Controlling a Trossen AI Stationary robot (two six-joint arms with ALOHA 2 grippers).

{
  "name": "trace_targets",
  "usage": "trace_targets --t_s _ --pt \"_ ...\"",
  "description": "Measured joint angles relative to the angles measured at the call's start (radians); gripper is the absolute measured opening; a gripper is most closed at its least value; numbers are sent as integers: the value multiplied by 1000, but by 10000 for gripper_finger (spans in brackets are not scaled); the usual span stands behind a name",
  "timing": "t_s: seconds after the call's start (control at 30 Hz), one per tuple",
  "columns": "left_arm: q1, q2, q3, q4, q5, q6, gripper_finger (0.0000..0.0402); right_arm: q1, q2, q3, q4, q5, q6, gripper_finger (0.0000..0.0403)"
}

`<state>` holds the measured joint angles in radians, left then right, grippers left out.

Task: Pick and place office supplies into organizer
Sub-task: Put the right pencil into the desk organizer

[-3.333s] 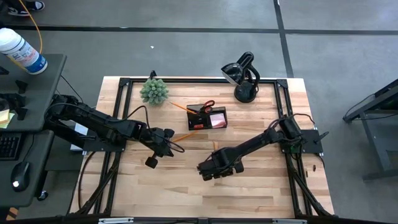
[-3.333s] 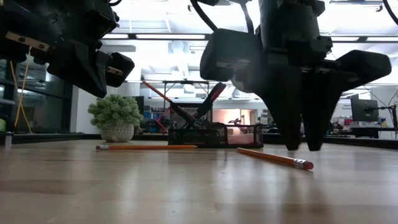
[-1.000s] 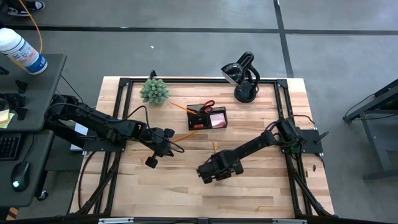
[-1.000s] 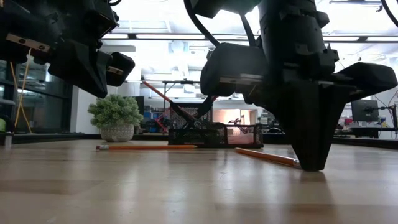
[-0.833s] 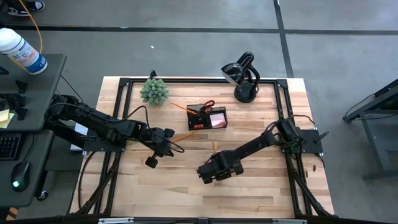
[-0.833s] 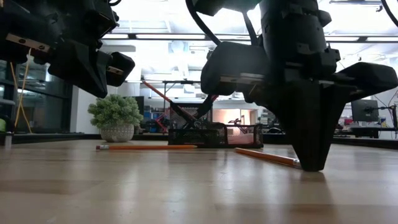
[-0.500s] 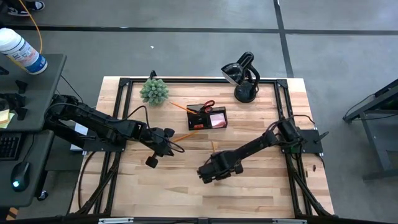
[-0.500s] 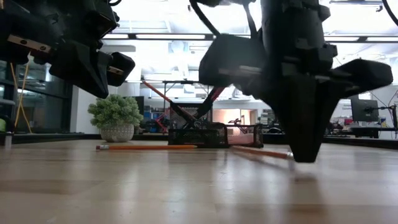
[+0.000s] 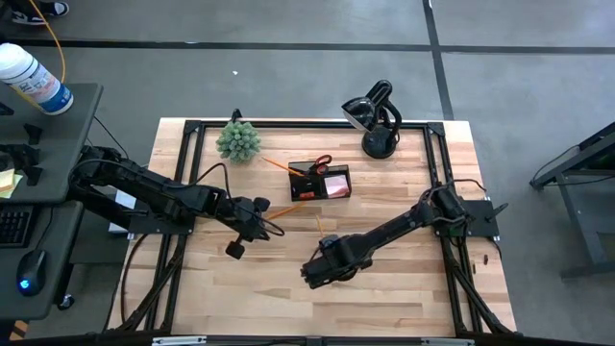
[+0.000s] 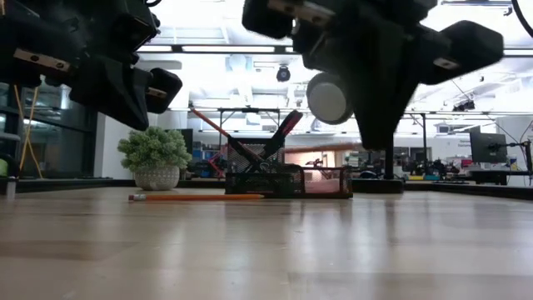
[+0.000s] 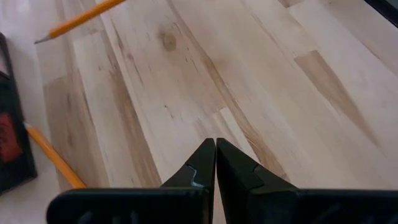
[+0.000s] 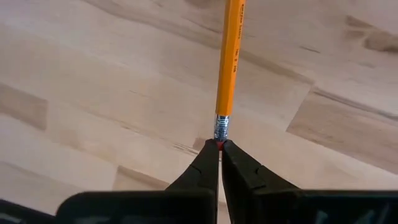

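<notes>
Right gripper (image 12: 220, 144) pinches a thin yellow-orange pencil (image 12: 230, 65) by its eraser end, clear of the wooden table (image 9: 404, 288) — left gripper (image 11: 215, 144) hovers closed, empty

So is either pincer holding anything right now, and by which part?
The right pincer holds a pencil by its eraser end. The left pincer is shut on nothing.
</notes>
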<state>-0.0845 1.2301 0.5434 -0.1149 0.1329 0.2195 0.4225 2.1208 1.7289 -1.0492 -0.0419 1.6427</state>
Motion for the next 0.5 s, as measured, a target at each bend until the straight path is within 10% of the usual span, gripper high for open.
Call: trace_targets --t_s 0.5 --pt "-1 0 0 94 -48 34 5 -2 0 118 -44 152 -116 0"
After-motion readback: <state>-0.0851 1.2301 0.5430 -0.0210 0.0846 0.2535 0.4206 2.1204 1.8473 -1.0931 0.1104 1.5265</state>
